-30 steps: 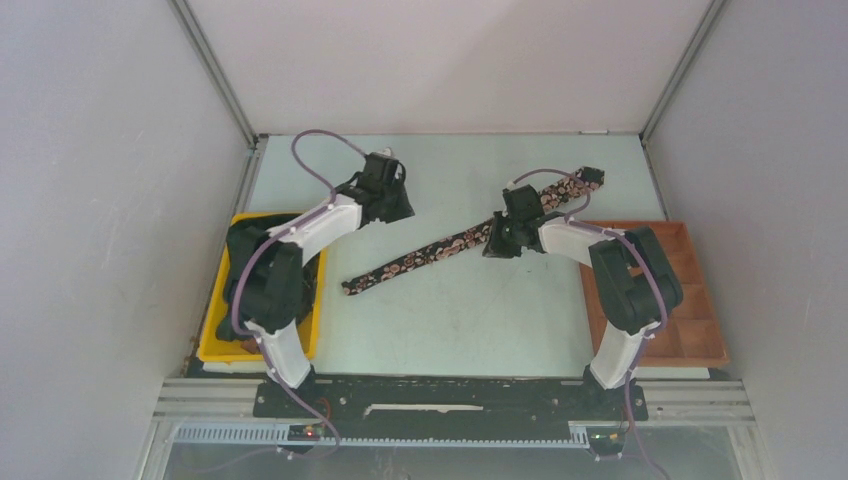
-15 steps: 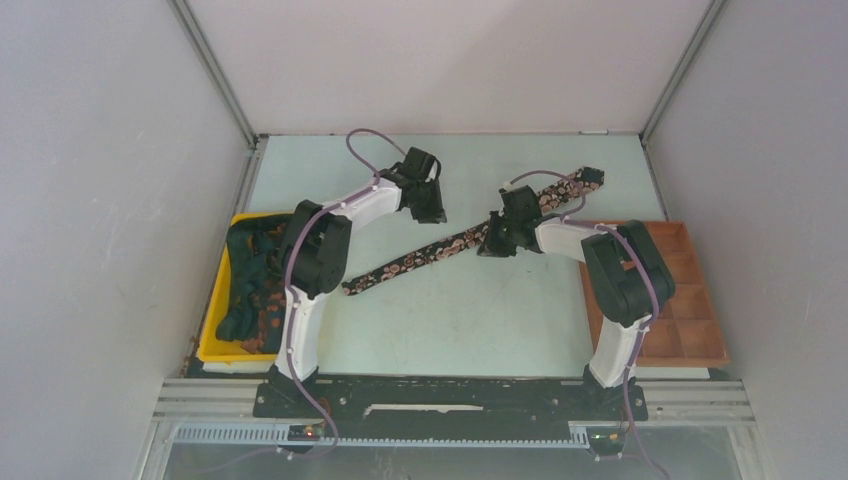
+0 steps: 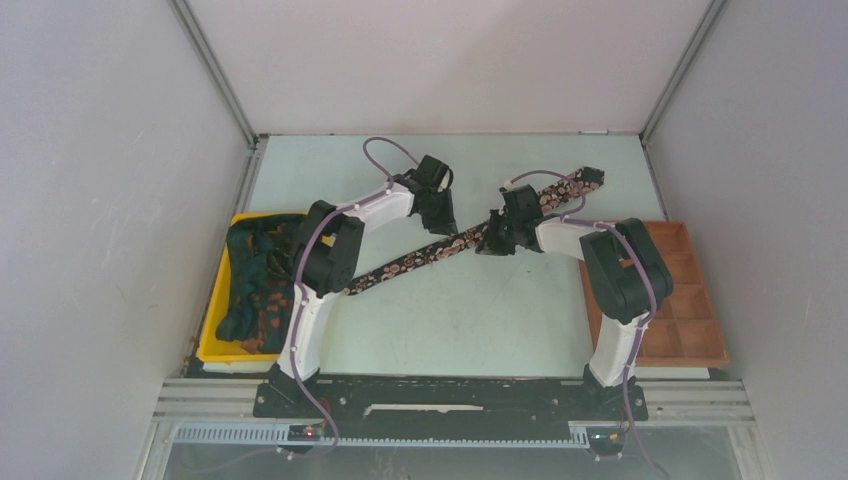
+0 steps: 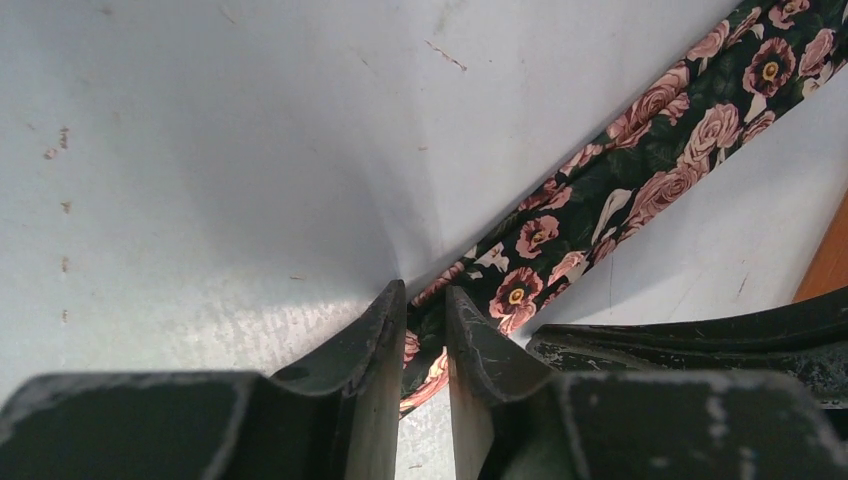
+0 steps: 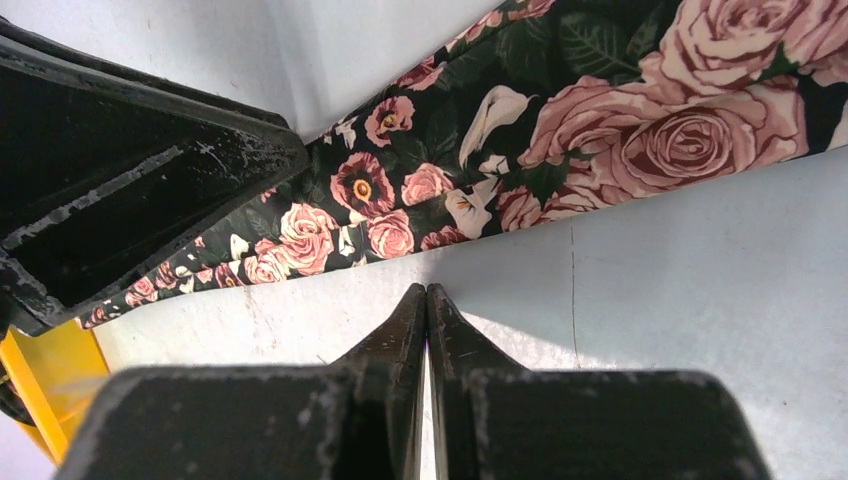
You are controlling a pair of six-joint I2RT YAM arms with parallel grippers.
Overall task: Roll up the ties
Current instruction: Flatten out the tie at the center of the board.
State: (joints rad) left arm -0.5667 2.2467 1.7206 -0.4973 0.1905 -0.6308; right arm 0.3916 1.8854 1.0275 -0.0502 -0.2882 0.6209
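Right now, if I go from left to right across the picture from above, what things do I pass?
Yellow plastic bin → left arm's black end effector → right arm's black end effector → brown wooden tray with compartments. The long black flowered tie spans the middle, so I left it out.

We count one long, narrow black fabric tie with a pink floral print (image 3: 415,257) laid out flat. We count one heap of dark spotted fabric (image 3: 255,285); the pieces within it cannot be counted. We count one yellow plastic bin (image 3: 213,345) and one brown wooden compartment tray (image 3: 690,300). We count two black two-finger grippers: the left gripper (image 3: 440,222) and the right gripper (image 3: 490,245).
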